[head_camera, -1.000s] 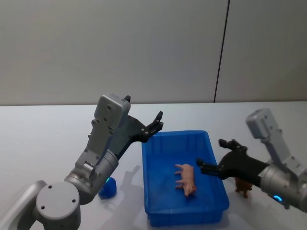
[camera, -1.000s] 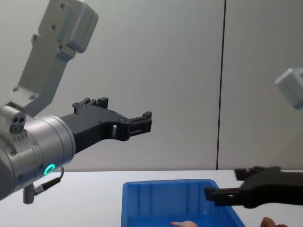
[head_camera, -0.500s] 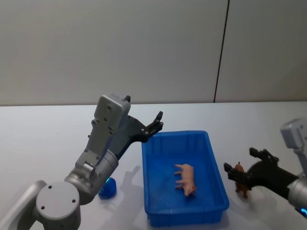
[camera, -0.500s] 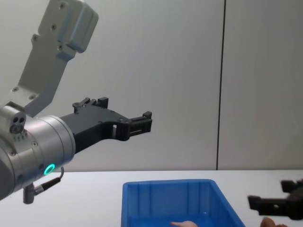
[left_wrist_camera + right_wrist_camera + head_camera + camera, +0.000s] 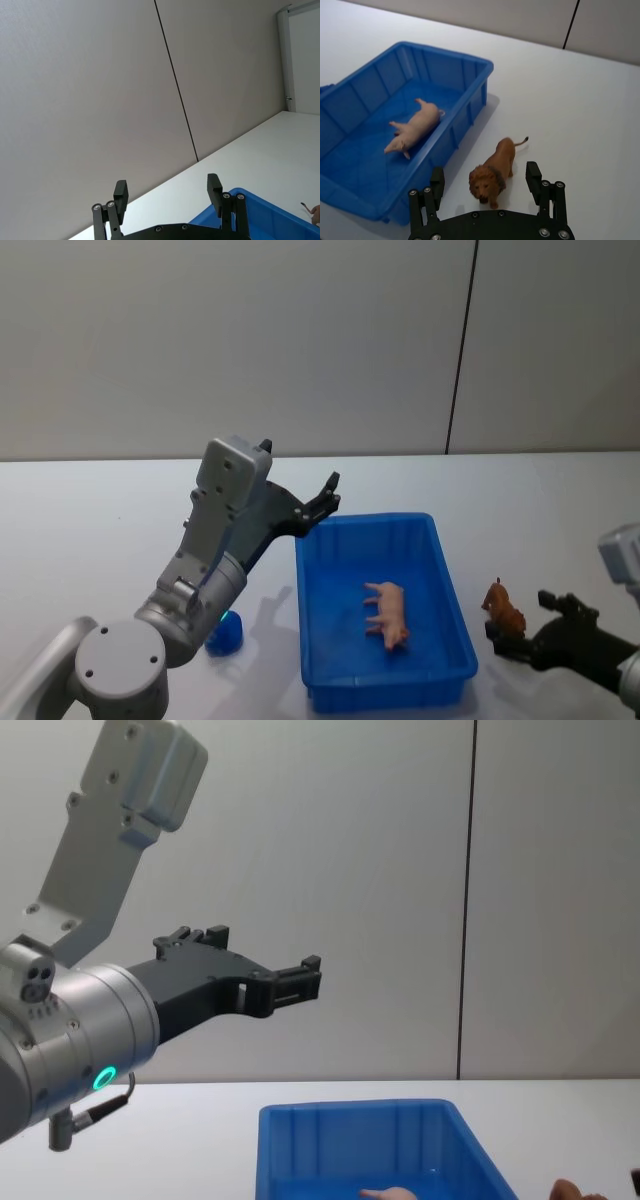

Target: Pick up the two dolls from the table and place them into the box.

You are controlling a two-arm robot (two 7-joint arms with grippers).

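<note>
My right claw [image 5: 485,168] wide open, empty, just beside brown doll [image 5: 503,610] standing on surface [image 5: 100,530] near box [image 5: 380,520]. Pink doll [image 5: 388,612] lies in box. My left claw [image 5: 167,181] open, empty, held high.

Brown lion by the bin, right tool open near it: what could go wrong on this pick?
1. The lion stands free on thin legs; if one finger of the open right tool touches first, it may tip or skid.
2. It stands near the wall of the blue bin, so that side's finger could catch the rim and shove it.
3. The open left tool hangs over its far corner, possibly near the drop path.
</note>
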